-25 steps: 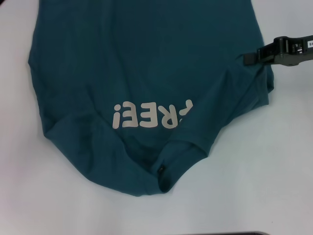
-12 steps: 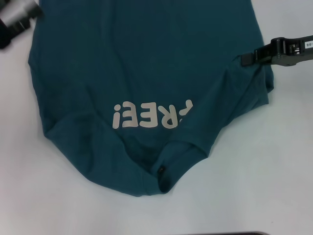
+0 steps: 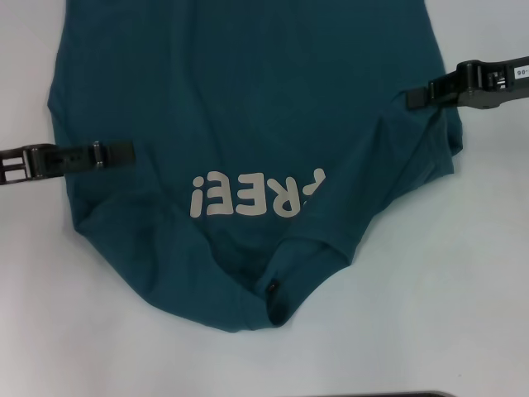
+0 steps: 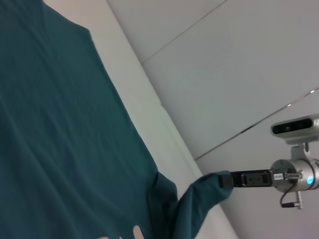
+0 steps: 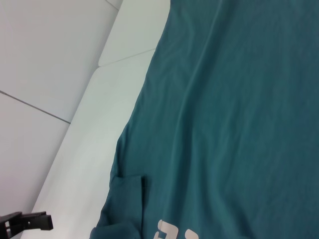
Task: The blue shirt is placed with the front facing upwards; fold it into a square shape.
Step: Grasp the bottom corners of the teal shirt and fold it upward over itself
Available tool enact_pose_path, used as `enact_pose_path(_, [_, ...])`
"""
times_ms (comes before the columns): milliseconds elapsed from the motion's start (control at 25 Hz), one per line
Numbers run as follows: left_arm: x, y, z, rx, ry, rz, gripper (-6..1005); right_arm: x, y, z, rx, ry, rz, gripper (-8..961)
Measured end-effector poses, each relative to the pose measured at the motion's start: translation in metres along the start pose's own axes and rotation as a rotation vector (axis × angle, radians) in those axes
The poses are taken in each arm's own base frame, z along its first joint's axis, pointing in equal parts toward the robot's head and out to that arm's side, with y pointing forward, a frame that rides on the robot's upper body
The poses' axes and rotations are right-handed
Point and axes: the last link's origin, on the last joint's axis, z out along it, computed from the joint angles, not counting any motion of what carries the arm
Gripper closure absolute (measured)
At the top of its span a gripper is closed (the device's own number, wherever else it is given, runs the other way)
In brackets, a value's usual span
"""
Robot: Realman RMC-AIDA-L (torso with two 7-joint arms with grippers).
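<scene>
Head view: blue shirt point(image 3: 248, 124) is spread on the white table point(image 3: 463, 289), filling the upper and centre frame, print up. Collar sits at lower centre with a small black tag point(image 3: 272, 286) inside it. Pale lettering point(image 3: 258, 193) reads upside down from this camera, just above the collar. Both sleeves are folded in over the body, so the outline narrows toward the collar.

Left gripper point(image 3: 124, 152) comes in from the left edge at mid height, tip lying over the shirt's left edge, just upper left of the lettering. Can't tell if its fingers are apart or together; they read as one dark bar from above.

Right gripper point(image 3: 416, 98) comes in from the right edge, upper right of frame, tip at the shirt's right edge where the folded sleeve cloth bunches.

Left wrist view: right gripper point(image 4: 225, 179) shows at lower right, pinched on a fold of blue shirt point(image 4: 60, 149) cloth, which is pulled up to the tip off the table point(image 4: 149, 99).

Right wrist view: left gripper point(image 5: 44, 220) shows in the lower left corner over the table point(image 5: 94, 129), beside the blue shirt point(image 5: 234, 114) edge. Lettering point(image 5: 172, 231) is partly visible at the bottom edge.
</scene>
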Motion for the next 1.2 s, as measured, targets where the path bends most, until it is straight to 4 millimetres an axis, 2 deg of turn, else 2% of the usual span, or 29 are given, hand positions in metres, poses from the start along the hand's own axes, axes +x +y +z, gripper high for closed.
enact_pose_path(160, [0.005, 0.003, 0.004, 0.018, -0.047, 0.04, 63, -0.001, 0.0, 0.0, 0.0, 0.0, 0.004, 937])
enact_pose_path(360, [0.005, -0.001, 0.008, 0.063, -0.111, 0.022, 62, 0.0, 0.0, 0.0, -0.001, 0.001, 0.01, 937])
enact_pose_path(640, [0.013, -0.011, 0.008, 0.153, -0.061, 0.06, 62, 0.002, -0.001, 0.001, -0.004, 0.003, 0.017, 937])
enact_pose_path(1040, [0.004, -0.02, 0.022, 0.213, -0.12, 0.16, 63, 0.006, -0.003, 0.0, -0.005, 0.005, 0.025, 937])
enact_pose_path(1200, [0.005, -0.026, 0.026, 0.261, -0.102, 0.137, 66, 0.006, -0.003, 0.0, -0.005, 0.006, 0.026, 936])
